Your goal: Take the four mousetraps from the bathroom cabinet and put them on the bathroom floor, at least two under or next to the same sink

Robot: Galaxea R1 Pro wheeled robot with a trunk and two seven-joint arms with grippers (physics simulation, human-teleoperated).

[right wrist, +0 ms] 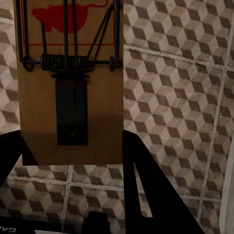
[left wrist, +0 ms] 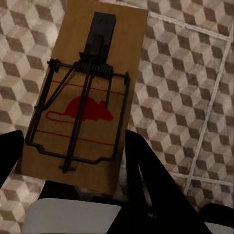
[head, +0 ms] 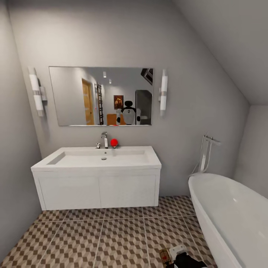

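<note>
In the left wrist view a brown wooden mousetrap with a red mouse print and a dark spring bar sits between the fingers of my left gripper, which is shut on it above the cube-patterned bathroom floor. My right gripper is shut on another mousetrap over the same tiles. In the head view the white wall-hung bathroom sink stands straight ahead. At the bottom edge a mousetrap shows beside a dark gripper; whose it is I cannot tell. The cabinet is in view.
A white oval bathtub fills the right side, its rim close to the arm at the bottom edge. Above the sink hang a mirror and two wall lamps. A red object sits by the chrome tap. Grey walls close in at the left.
</note>
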